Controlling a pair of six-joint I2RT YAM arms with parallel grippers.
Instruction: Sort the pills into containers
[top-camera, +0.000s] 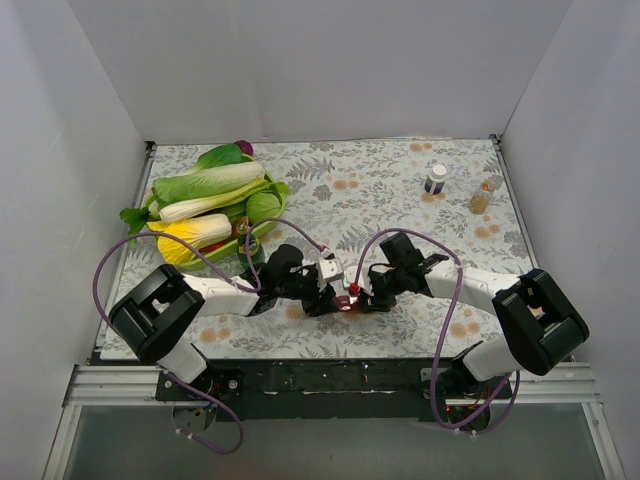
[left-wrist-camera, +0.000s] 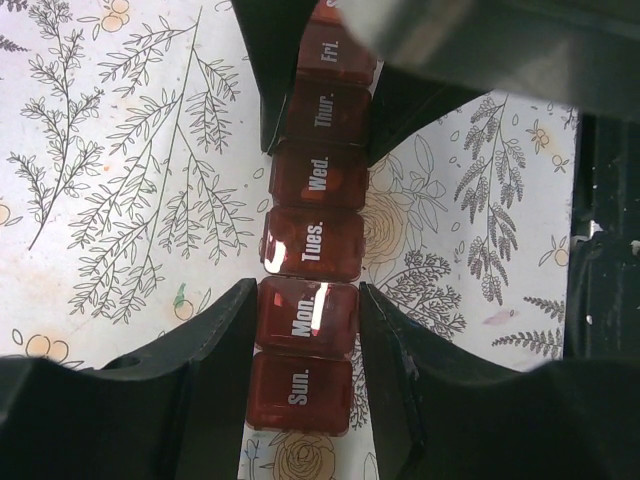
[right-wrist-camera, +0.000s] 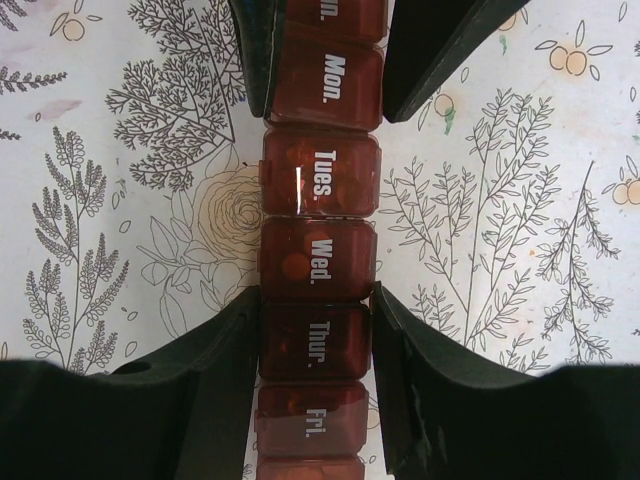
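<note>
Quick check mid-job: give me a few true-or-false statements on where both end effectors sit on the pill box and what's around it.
1. The left end effector clamps the pill box at Mon. True.
2. The right end effector clamps it at Sun. False: at Thur.
3. The white-capped bottle touches the pill box. False: it stands apart, far right on the table.
4. The vegetables lie at the far left. True.

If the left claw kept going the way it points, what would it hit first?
Probably the right gripper, clamped on the same pill container strip three compartments ahead of the left gripper. If it tilts down, the table comes first.
</note>
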